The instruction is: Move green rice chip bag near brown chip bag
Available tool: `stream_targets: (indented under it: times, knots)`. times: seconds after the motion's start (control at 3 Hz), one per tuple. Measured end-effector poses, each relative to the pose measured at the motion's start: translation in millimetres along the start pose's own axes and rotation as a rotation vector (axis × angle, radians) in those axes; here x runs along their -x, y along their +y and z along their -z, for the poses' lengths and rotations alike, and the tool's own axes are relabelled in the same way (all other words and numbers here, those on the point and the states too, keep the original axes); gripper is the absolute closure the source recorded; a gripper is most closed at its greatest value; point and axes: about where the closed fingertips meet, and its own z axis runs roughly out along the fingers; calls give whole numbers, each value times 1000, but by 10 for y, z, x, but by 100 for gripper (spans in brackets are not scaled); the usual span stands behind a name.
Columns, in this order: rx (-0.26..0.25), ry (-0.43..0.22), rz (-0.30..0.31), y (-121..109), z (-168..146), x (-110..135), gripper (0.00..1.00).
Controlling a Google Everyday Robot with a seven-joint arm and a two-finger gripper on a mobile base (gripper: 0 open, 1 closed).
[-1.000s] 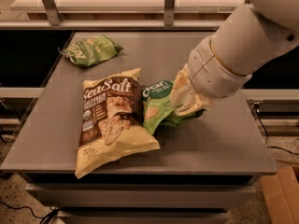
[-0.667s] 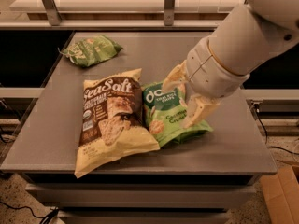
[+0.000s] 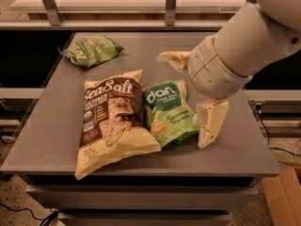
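The green rice chip bag (image 3: 169, 113) lies flat on the grey table (image 3: 51, 140), its left edge touching the right side of the brown chip bag (image 3: 113, 121). The brown chip bag is large, cream-yellow with a dark centre panel and "Sea Salt" lettering. My gripper (image 3: 188, 102) is open just right of and above the green rice chip bag. One finger (image 3: 173, 59) points left beyond the bag's top edge, and the other finger (image 3: 209, 124) hangs down at the bag's right edge. It holds nothing.
A paler green bag (image 3: 90, 51) lies at the table's far left corner. A shelf rail with metal posts (image 3: 170, 4) runs behind the table. A cardboard box (image 3: 282, 194) sits on the floor at the lower right.
The green rice chip bag was held tilted in the gripper, then laid flat beside the brown chip bag. The gripper has let go and opened.
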Motion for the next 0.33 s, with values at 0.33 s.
stream_targets:
  times: [0.33]
  knots:
    - [-1, 0, 1, -2, 2, 2, 0]
